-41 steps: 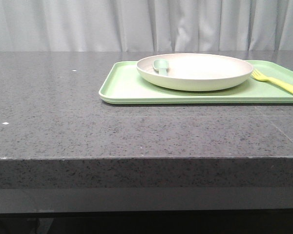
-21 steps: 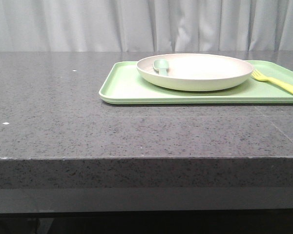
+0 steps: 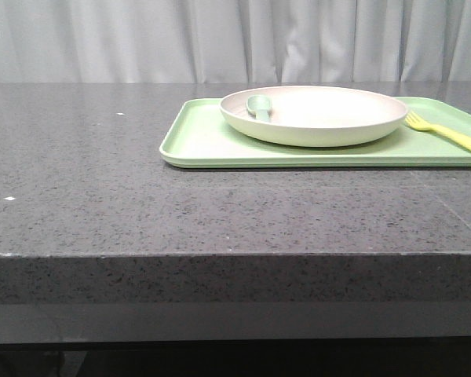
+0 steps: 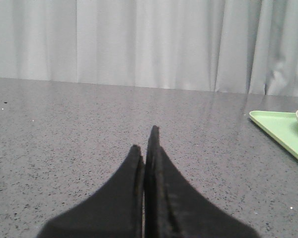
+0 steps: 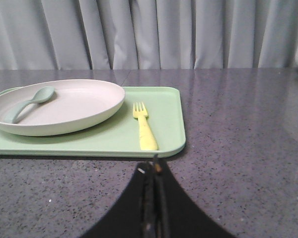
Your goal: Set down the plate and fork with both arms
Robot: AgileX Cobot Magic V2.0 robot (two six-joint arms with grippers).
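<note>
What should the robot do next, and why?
Probably open the right gripper and ease it toward the fork. Both grippers look shut and hold nothing, and the fork lies just ahead of the right one on the tray, beside the plate. The left gripper is farther from the tray.

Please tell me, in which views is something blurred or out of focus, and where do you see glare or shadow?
Front view: sharp, the cream-white round plate looks overexposed. Left wrist view: the closed black left gripper is blurred. Right wrist view: the black right gripper is blurred; the small yellow plastic fork is sharp.
</note>
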